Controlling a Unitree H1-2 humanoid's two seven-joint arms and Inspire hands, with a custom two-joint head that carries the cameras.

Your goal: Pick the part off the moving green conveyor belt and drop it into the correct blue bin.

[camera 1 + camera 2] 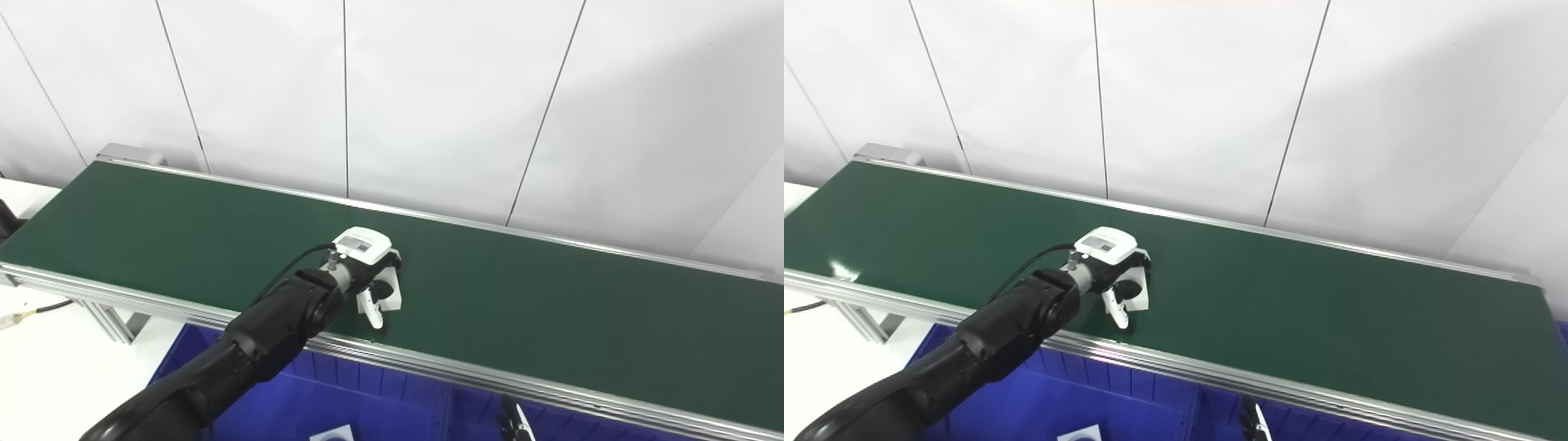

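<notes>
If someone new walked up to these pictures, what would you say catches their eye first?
Probably the left hand, white and black on a dark arm, reaching over the middle of the long green conveyor belt with its fingers pointing down at the belt near its front rail. A white part seems to sit among them. Below the rail, blue bins stand out brightly.

One conveyor belt [520,306], two white parts [392,293], one blue bin [343,398]

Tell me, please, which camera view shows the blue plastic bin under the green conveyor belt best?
The left eye view: the blue plastic bin shows more of its ribbed wall, floor and divider there. The right eye view shows the same bin with less floor, more hidden behind the black arm of the left hand.
</notes>
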